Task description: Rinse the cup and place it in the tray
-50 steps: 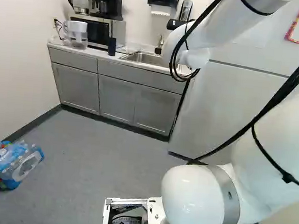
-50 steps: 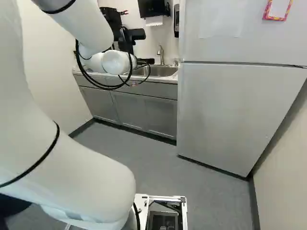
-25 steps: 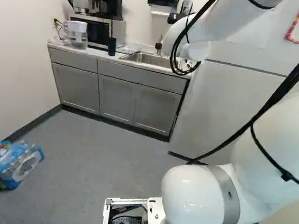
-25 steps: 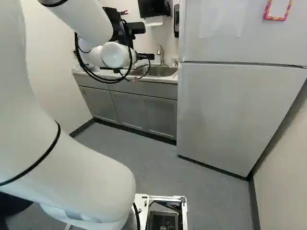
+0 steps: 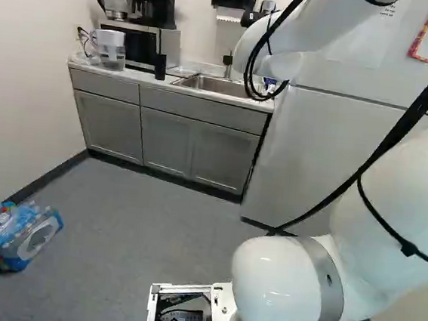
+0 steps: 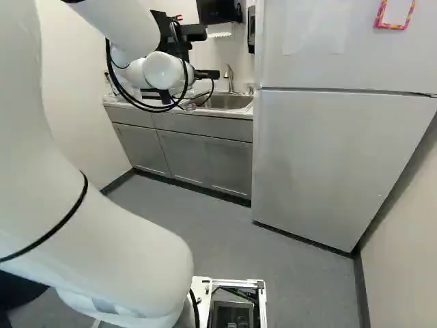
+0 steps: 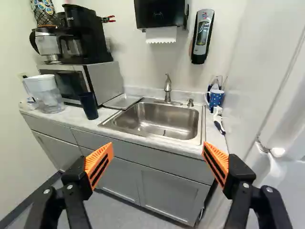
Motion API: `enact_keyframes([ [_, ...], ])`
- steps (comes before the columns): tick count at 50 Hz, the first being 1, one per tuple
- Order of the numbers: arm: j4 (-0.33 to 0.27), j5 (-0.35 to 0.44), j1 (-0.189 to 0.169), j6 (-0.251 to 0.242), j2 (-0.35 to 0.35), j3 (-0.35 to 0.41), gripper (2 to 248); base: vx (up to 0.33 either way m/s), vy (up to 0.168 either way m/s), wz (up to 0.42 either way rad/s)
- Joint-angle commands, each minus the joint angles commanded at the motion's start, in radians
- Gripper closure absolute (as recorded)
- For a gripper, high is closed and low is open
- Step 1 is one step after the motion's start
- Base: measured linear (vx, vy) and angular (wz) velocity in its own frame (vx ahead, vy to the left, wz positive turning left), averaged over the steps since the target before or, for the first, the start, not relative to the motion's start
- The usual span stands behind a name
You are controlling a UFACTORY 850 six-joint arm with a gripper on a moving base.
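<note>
My gripper (image 6: 207,74) shows only in part beyond the wrist in the right base view. In the wrist view the gripper (image 7: 158,151) stands wide open, nothing between its orange pads, facing the counter and sink. A dark blue cup (image 7: 89,106) stands upright on the counter, between the water pitcher and a flat grey tray (image 7: 123,101). That tray lies beside the steel sink (image 7: 200,125), whose basin shows no cup. Across the sink, a blue mug with white dots (image 7: 216,98) stands by the fridge side, a clear glass behind it.
A faucet (image 7: 167,88) rises behind the sink; a brush (image 7: 218,120) lies beside it. The pitcher (image 7: 44,94), microwave (image 7: 106,78) and coffee maker stand along the counter. The fridge (image 6: 334,157) borders the sink side. Wrapped bottles (image 5: 17,234) lie on the floor.
My wrist has risen somewhat in both base views, uncovering the blue mug in the left one. The gripper has stayed open. The base has not moved.
</note>
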Motion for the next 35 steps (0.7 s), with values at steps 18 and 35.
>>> enact_keyframes([
  [18, 0.0, 0.0, 0.0, 0.0, 0.0, 0.0, 3, 0.0, 0.0, 0.0],
  [35, 0.0, 0.0, 0.0, 0.0, 0.0, 0.0, 3, 0.01, 0.001, 0.0],
])
